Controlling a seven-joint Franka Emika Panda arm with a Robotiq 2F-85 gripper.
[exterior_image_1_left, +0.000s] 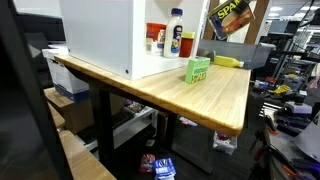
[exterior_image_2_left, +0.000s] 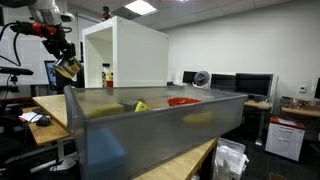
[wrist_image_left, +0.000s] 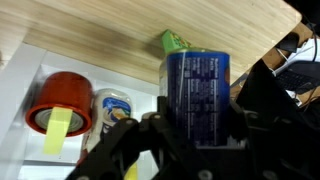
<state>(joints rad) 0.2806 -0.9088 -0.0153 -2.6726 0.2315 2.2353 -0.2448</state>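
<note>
Within the gripper (wrist_image_left: 197, 128), blue can (wrist_image_left: 197, 85).

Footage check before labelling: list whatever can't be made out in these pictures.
- Can: wrist view, label print too blurred to read.
- Gripper: exterior view, too small to show its grip.
- Table: exterior view, mostly hidden behind the grey bin.
- Yellow object: exterior view, too blurred to identify.
</note>
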